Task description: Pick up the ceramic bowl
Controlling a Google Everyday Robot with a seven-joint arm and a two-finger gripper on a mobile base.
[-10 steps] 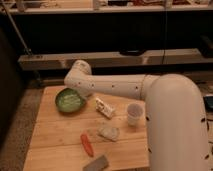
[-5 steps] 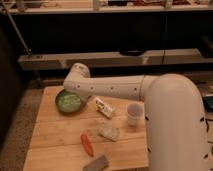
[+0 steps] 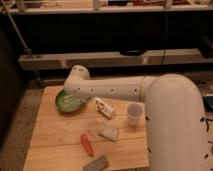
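The ceramic bowl (image 3: pixel 66 102) is round, shallow and green with a paler centre. It sits on the wooden table (image 3: pixel 55 145) near its back left corner. My white arm reaches from the right foreground across the table to the left. The gripper (image 3: pixel 80 96) is at the end of the arm, low over the bowl's right rim and mostly hidden by the arm's wrist. I cannot tell whether it touches the bowl.
A small white cup (image 3: pixel 135 112) stands right of centre. A white packet (image 3: pixel 104 107) lies between the bowl and the cup. A crumpled pale wrapper (image 3: pixel 109 132), an orange carrot (image 3: pixel 87 144) and a grey object (image 3: pixel 96 163) lie nearer the front. A dark shelf runs behind the table.
The wrist end of my arm has come down a little toward the bowl. The bowl and the other objects have not moved.
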